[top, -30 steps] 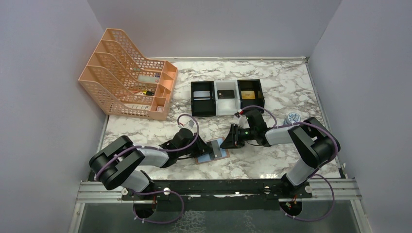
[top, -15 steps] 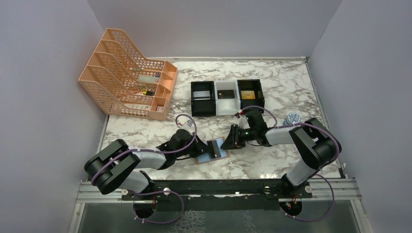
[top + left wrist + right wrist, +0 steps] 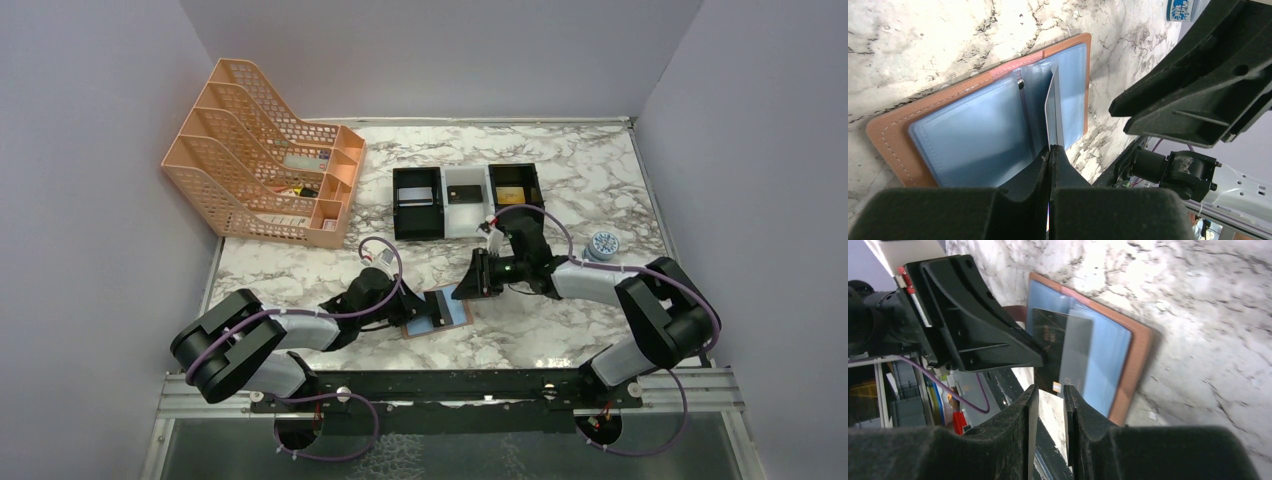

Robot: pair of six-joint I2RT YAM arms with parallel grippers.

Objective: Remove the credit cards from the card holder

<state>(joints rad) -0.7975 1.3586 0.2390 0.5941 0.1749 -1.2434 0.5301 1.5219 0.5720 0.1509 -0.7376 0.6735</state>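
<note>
The tan card holder (image 3: 448,318) lies open on the marble, its blue-grey lining (image 3: 978,135) facing up. My left gripper (image 3: 1050,150) is shut on a credit card (image 3: 1053,112) that stands on edge out of the middle pocket. In the right wrist view a dark grey card (image 3: 1047,340) and a silver-grey card (image 3: 1076,357) overlap there beside the left fingers (image 3: 998,347); I cannot tell if both are pinched. My right gripper (image 3: 1049,389) hovers just off the wallet's right edge, open by a narrow gap with nothing in it. Seen from the top, the left gripper (image 3: 418,305) and right gripper (image 3: 468,284) flank the wallet.
Behind the wallet stand a black tray (image 3: 400,205), a white tray (image 3: 463,218) and another black tray (image 3: 538,195), each with a card inside. An orange mesh file rack (image 3: 265,155) fills the back left. A small blue-lidded tub (image 3: 602,244) sits at the right.
The left gripper has closed on the card. The right gripper has risen a little, and its elbow has swung out to the right.
</note>
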